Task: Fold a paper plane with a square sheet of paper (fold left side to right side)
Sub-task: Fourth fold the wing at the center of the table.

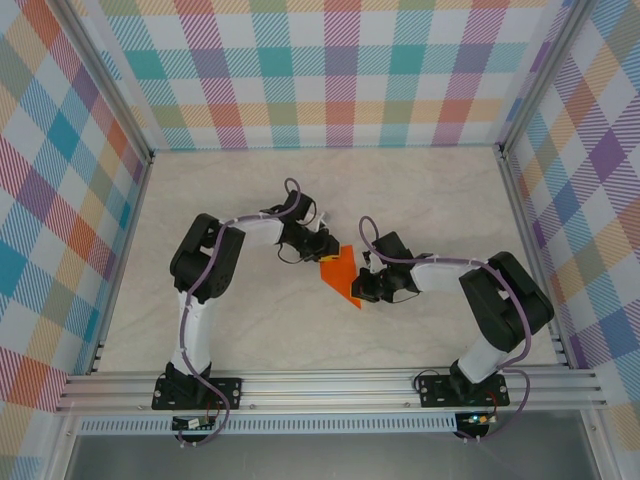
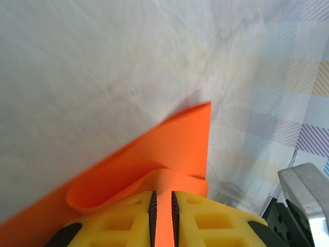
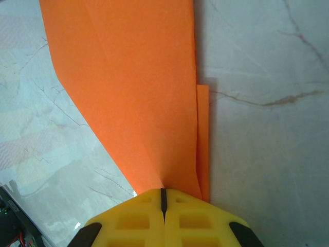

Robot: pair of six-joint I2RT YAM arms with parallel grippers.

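Left tool (image 2: 162, 201), right tool (image 3: 163, 195): slightly open, closed

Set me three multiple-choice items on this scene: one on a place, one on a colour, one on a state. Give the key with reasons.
1. The orange paper is:
A. against the back wall
B. between the left gripper and the right gripper
C. on the front rail

2. The right gripper's fingers are:
A. yellow
B. blue
C. white

3. The left gripper is:
A. wide open
B. shut on a cable
C. slightly open over the orange paper

Key:
1 B: the top view shows the sheet spanning the gap between the two arm tips.
2 A: the right wrist view shows yellow fingers at the bottom edge.
3 C: the left wrist view shows a strip of the paper through a gap between the fingers.
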